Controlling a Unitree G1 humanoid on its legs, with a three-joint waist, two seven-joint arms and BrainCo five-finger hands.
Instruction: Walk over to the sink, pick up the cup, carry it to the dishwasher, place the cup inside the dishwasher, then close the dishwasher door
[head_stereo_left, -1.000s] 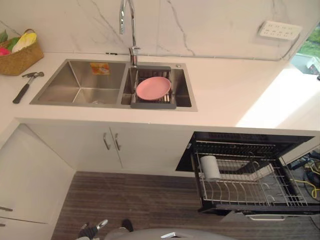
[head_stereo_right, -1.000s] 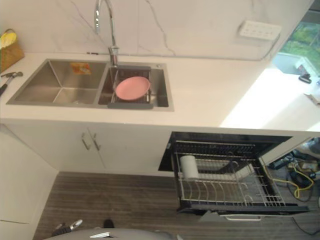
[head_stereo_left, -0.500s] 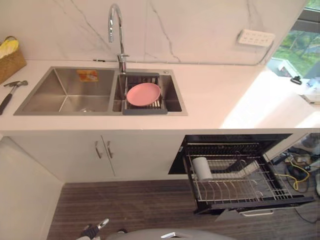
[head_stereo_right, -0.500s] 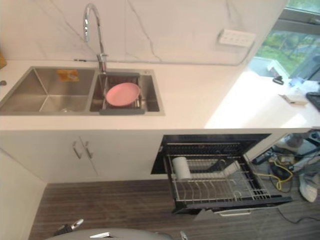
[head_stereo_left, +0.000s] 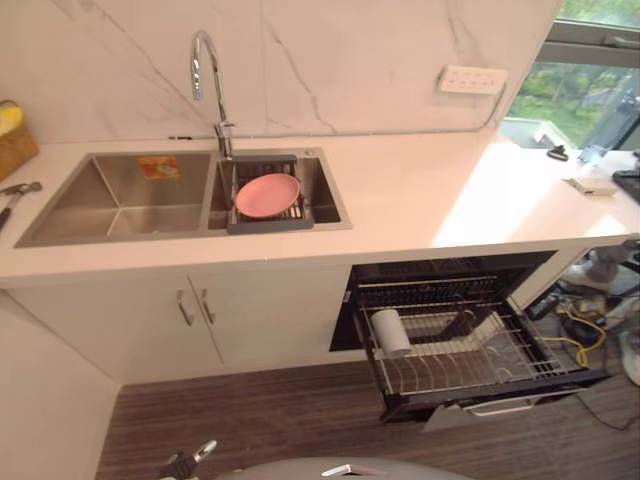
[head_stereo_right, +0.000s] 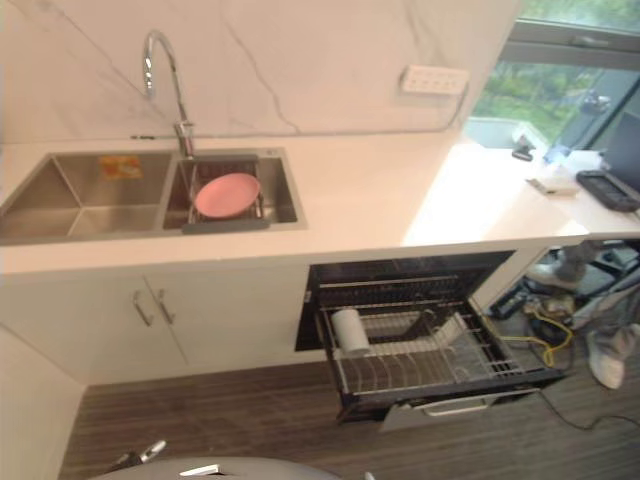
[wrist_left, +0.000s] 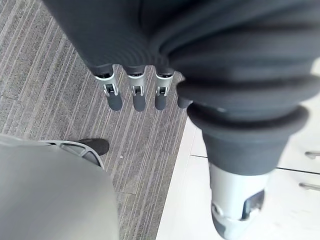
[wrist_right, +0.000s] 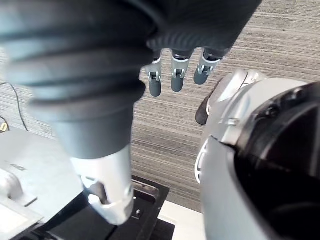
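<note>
A white cup (head_stereo_left: 391, 331) lies on its side at the left end of the wire rack (head_stereo_left: 470, 352) in the dishwasher (head_stereo_right: 420, 345), which stands pulled open below the counter, right of the sink (head_stereo_left: 110, 200). A pink plate (head_stereo_left: 267, 194) rests on a drain rack in the sink's right basin, under the faucet (head_stereo_left: 207, 70). My left hand (wrist_left: 132, 95) hangs over the wooden floor with straight fingers and holds nothing. My right hand (wrist_right: 172, 77) hangs the same way, empty, near the dishwasher's front corner.
White cabinet doors (head_stereo_left: 195, 310) sit under the sink. A hammer (head_stereo_left: 12, 193) and a woven basket (head_stereo_left: 12, 140) are at the counter's left end. A power strip (head_stereo_left: 471, 79) is on the wall. Small items (head_stereo_right: 565, 180) lie on the right counter, and cables (head_stereo_left: 580, 335) lie on the floor right of the dishwasher.
The camera has swung to the right and pulled back, so more of the window and right counter shows. The cup stays in the rack.
</note>
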